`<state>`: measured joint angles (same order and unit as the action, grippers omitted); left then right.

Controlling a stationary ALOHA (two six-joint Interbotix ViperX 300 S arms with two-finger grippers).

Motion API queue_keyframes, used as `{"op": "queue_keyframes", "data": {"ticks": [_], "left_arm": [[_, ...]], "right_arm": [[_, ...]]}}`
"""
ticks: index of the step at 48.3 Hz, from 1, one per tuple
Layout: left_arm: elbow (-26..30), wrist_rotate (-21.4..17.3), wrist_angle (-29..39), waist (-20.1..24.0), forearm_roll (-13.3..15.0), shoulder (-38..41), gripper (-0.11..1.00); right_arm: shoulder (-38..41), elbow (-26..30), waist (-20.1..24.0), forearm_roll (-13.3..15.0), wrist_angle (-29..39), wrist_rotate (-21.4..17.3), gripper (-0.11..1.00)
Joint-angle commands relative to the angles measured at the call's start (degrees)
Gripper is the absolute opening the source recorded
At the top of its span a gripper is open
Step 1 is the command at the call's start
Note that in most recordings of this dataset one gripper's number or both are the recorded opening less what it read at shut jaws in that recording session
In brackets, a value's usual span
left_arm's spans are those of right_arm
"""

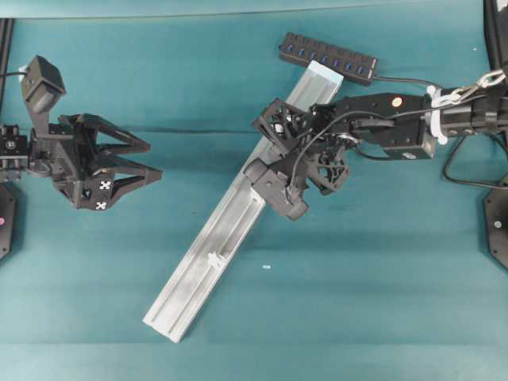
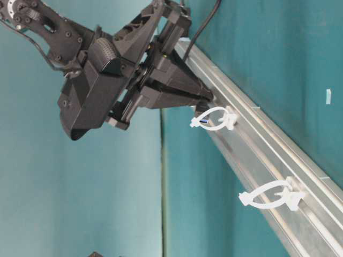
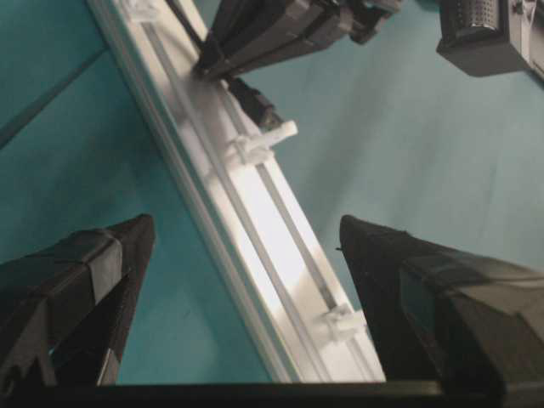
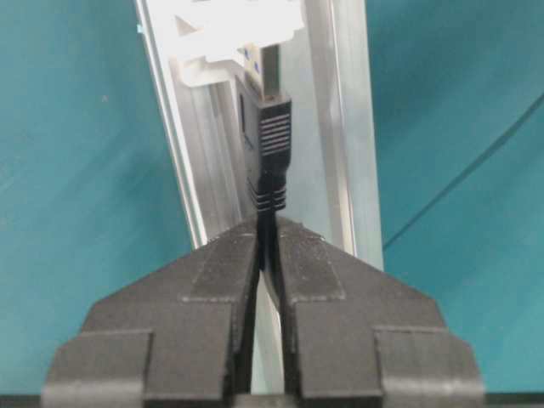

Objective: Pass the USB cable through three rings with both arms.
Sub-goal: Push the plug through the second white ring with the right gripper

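Note:
My right gripper (image 4: 269, 238) is shut on the USB cable just behind its black plug (image 4: 269, 140). The plug's metal tip sits in the opening of a white ring (image 4: 223, 36) on the silver rail (image 4: 344, 127). From table level the right gripper (image 2: 208, 99) hangs just above that ring (image 2: 218, 118), and another ring (image 2: 274, 195) stands further along the rail. My left gripper (image 1: 155, 159) is open and holds nothing, off to the left of the rail (image 1: 226, 230). In its wrist view the left gripper (image 3: 246, 225) frames the rail, the plug (image 3: 255, 102) and three rings (image 3: 259, 144) (image 3: 344, 321) (image 3: 140, 10).
A black multi-port hub (image 1: 329, 57) lies at the rail's far end. Thin black cords (image 1: 456, 171) loop by the right arm. A small white scrap (image 1: 266, 267) lies on the teal table right of the rail.

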<state>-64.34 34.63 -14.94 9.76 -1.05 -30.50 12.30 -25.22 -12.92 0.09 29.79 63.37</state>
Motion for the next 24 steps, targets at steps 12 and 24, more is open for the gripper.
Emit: {"op": "queue_keyframes", "data": {"ticks": [12, 24], "left_arm": [[1.2, 0.1, -0.4, 0.1, -0.1, -0.4, 0.95], [1.3, 0.1, -0.4, 0.1, -0.1, -0.4, 0.95]], "right_arm": [[1.4, -1.8, -0.9, -0.1, 0.4, 0.1, 0.06], [-0.4, -1.9, -1.5, 0.0, 0.6, -0.3, 0.06]]}}
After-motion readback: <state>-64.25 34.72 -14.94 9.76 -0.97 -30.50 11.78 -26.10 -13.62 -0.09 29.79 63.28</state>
